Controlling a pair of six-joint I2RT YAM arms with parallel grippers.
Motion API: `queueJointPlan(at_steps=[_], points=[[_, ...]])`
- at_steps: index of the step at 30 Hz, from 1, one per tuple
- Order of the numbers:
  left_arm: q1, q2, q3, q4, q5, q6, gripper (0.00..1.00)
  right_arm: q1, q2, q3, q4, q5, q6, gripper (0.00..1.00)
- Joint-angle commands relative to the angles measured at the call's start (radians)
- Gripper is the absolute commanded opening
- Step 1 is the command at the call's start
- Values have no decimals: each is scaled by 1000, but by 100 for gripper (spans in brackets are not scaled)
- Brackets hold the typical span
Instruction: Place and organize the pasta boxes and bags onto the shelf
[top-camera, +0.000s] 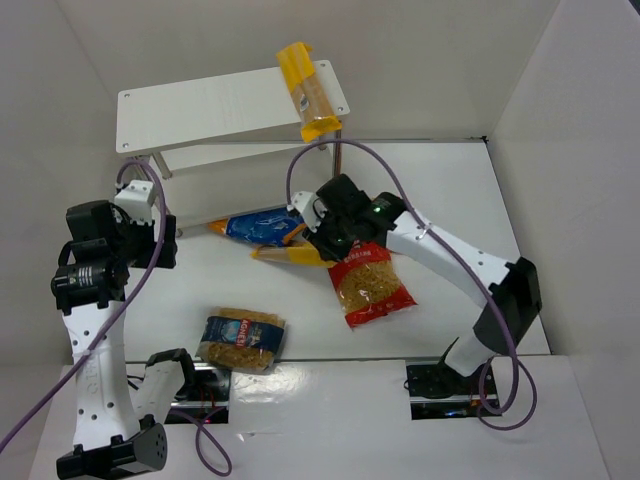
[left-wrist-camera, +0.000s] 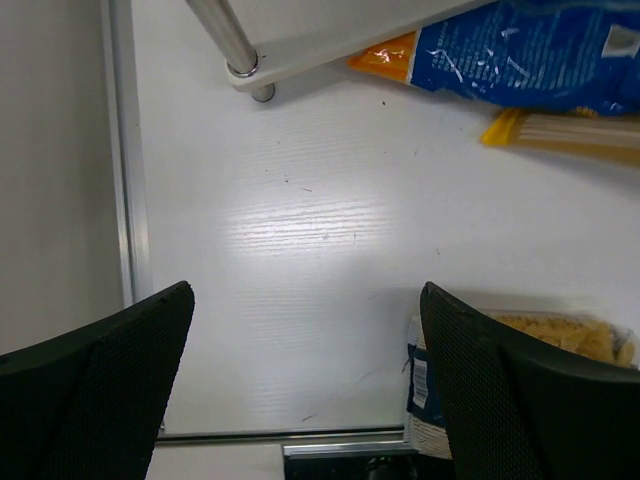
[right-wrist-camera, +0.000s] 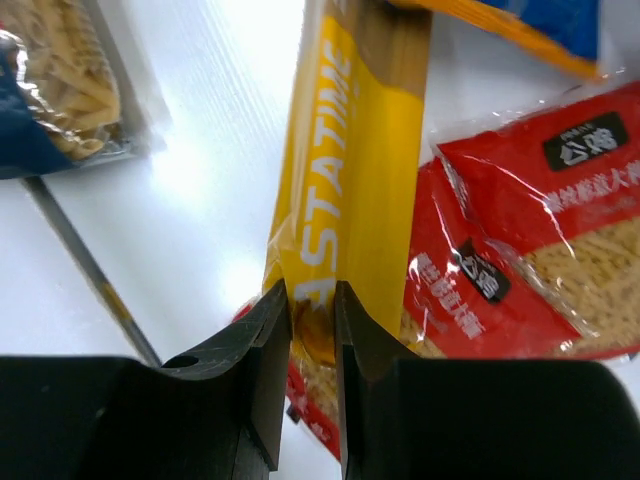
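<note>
The right gripper (right-wrist-camera: 312, 330) is shut, and its 2 fingers (right-wrist-camera: 262, 370) pinch the very end of a spaghetti pack (right-wrist-camera: 350, 170), with only a thin yellow edge between the pads. Because the hold is at 1 tip of a long, narrow pack, we judge that the free length will sag and swing. We should lift slowly, let the far end come off the table (left-wrist-camera: 300, 220) last, and keep the wrist turned so the pack hangs in line with the fingers and does not twist out of them. Directly under and just to one side of the fingertips lies a red bag (right-wrist-camera: 540, 230), and the pack's held end sits over it, so we should rise straight up before travelling or we may drag the bag along. The pack is bright yellow with large white lettering and a clear strip showing pale spaghetti. It stretches away from the fingers toward a blue bag (top-camera: 262, 225), and we cannot tell whether the 2 touch. On the fingers' other side, apart from them, lies a clear bag (right-wrist-camera: 60, 90) of short pasta. Well beyond the fingers stands the shelf (top-camera: 210, 110), where a second pack (top-camera: 305, 90) overhangs the top board's end, so we would lay ours flat alongside it. The left gripper (left-wrist-camera: 305, 380) hangs wide open over bare table, holding nothing.
</note>
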Motion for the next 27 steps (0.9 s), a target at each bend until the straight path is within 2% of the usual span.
queueJointPlan(at_steps=[1, 3, 4, 11, 12, 15, 16, 17, 19, 27], points=[[5, -11, 7, -14, 79, 118, 99, -29, -73, 67, -58, -133, -31, 0], [5, -11, 7, -29, 108, 175, 99, -89, -73, 67, -70, -230, -43, 0], [5, -2, 7, -40, 108, 184, 99, -115, -73, 35, -70, -230, -44, 0], [5, -3, 18, -62, 99, 207, 99, -161, -165, -218, 49, 42, -21, 0], [5, -13, 18, -62, 90, 207, 99, -161, -176, -264, 61, 132, -21, 4], [5, -23, 7, -62, 79, 207, 99, -161, -176, -304, 71, 213, -11, 52], [5, -23, 7, -62, 79, 207, 99, -161, -186, -304, 71, 213, -11, 81], [5, -23, -2, -62, 79, 207, 99, -161, -187, -295, 71, 204, -11, 91], [5, -23, -2, -71, 79, 207, 99, -137, -187, -281, 71, 193, -1, 100], [5, -14, -2, -71, 70, 207, 99, -25, -110, -279, 166, 202, 30, 100]])
